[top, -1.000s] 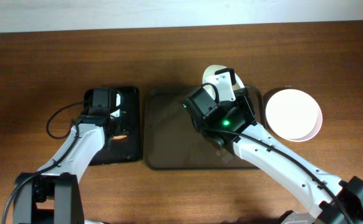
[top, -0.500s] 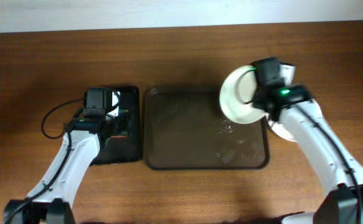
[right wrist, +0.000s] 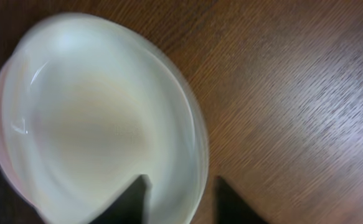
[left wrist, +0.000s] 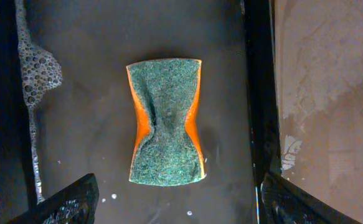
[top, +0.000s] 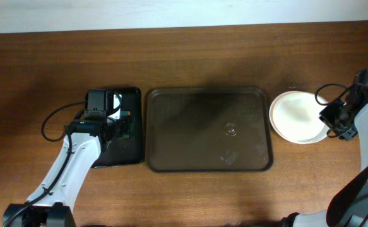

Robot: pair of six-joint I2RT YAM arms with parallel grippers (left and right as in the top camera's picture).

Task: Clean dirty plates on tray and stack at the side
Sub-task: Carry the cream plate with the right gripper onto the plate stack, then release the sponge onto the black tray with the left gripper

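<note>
Here the left pincer (left wrist: pixel 182 202) gapes over the sponge (left wrist: pixel 167 121), the right pincer (right wrist: pixel 181 191) astride the plates' (right wrist: pixel 94 124) rim.

Seemingly plain white plates (top: pixel 294 116), dark brown tray (top: pixel 190 139), green-orange sponge (left wrist: pixel 167 121).

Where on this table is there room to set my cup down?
The dark brown tray holds only wet streaks. The table is bare along its far edge behind both trays, and at its left end beyond the black tray. Crowded: the black tray, with sponge and left fingers above, and the right end, with plate stack and right fingers.
</note>
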